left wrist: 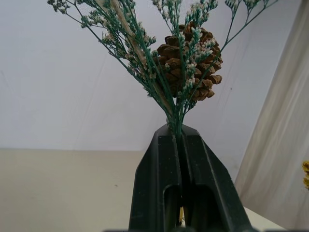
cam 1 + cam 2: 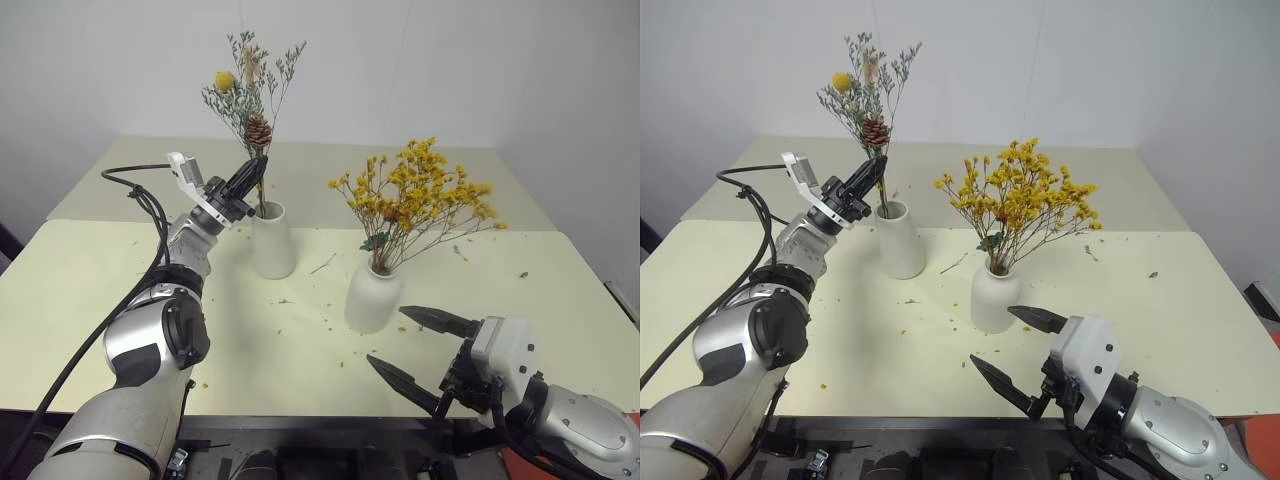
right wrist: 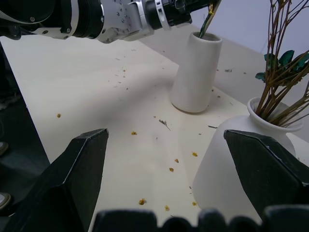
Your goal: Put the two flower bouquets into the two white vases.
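The left hand [image 2: 252,176], its two black fingers pressed together on the stems of the grey-green bunch with the pine cone [image 2: 258,131], holds that bunch upright directly above the taller tapered vase [image 2: 272,240]; the lower stem ends already pass into the vase's wide mouth, as the right wrist view confirms. The pinch sits low on the stems, just below the cone, which keeps the spray clear of the fingers and lets the stems hang in line with the opening. The yellow-orange bouquet [image 2: 418,197] already stands in the squatter narrow-necked vase [image 2: 371,296], its brown stems gathered by the neck and the blossoms fanning toward the robot's right. The two vases stand near each other on the pale worktop [image 2: 90,290], which is strewn with small fallen petals and bits of stem. The right hand [image 2: 420,352] hangs close to the near edge, just in front of the squat vase, fingers spread wide and holding nothing, apparently parked out of the way. Judged from this arrangement, one bouquet is placed and the second needs only lowering and release.
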Action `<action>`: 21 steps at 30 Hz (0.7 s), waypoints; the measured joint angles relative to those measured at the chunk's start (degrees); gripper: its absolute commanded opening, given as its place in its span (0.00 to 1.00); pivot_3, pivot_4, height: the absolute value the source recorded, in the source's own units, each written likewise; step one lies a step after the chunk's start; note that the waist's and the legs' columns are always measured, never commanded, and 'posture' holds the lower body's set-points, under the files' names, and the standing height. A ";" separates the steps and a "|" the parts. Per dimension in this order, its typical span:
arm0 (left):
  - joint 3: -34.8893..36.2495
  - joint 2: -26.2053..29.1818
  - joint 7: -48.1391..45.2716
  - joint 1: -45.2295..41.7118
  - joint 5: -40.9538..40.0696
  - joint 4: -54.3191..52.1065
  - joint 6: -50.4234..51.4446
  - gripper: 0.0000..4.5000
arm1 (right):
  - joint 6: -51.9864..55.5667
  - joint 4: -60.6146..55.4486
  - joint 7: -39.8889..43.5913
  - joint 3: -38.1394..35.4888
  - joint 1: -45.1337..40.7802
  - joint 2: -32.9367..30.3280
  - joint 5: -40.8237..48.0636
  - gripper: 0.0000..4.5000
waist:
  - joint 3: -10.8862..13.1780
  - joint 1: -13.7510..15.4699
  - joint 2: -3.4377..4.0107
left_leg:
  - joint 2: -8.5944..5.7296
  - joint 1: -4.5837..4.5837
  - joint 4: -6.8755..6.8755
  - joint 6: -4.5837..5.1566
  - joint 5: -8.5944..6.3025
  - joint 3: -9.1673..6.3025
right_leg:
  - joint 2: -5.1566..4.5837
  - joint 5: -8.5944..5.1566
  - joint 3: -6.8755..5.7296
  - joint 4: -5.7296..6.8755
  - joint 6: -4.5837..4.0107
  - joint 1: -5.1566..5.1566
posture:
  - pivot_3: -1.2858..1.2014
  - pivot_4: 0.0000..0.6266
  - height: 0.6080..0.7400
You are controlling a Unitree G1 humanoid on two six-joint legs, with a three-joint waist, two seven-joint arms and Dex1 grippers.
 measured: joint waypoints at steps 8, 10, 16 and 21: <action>-0.96 0.19 -2.43 1.45 1.09 -0.01 -0.13 0.12 | 0.00 0.10 0.67 0.03 -0.68 0.39 -0.07 1.00 | 0.00 0.00 0.00 | 0.00 0.01 0.01 0.00 0.00 0.00 | 0.00 0.00 0.00 0.01 0.00 0.01 | 0.52 0.24 1.00; -1.20 0.28 -2.82 1.45 1.11 -0.01 -0.15 0.23 | 0.01 0.14 0.99 0.04 -1.05 0.42 -0.07 1.00 | 0.00 -0.02 0.00 | 0.00 0.01 0.01 0.00 0.00 0.00 | 0.00 0.00 0.00 0.01 0.00 0.01 | 0.52 0.24 1.00; -1.44 0.67 -3.80 1.45 1.10 -0.01 -0.99 0.66 | 0.10 0.21 1.25 0.05 -1.74 0.73 -0.05 1.00 | 0.00 -0.02 0.00 | 0.01 0.01 0.01 0.00 0.00 0.00 | 0.00 0.00 0.00 0.02 0.00 0.00 | 0.52 0.24 1.00; -1.37 1.21 -6.01 1.45 1.03 -0.02 -0.87 0.99 | 0.23 0.62 1.25 0.05 -1.83 0.85 -0.03 1.00 | 0.00 0.00 0.00 | 0.01 0.01 0.01 0.00 0.00 0.00 | 0.00 0.00 0.00 0.02 0.00 0.01 | 0.52 0.24 1.00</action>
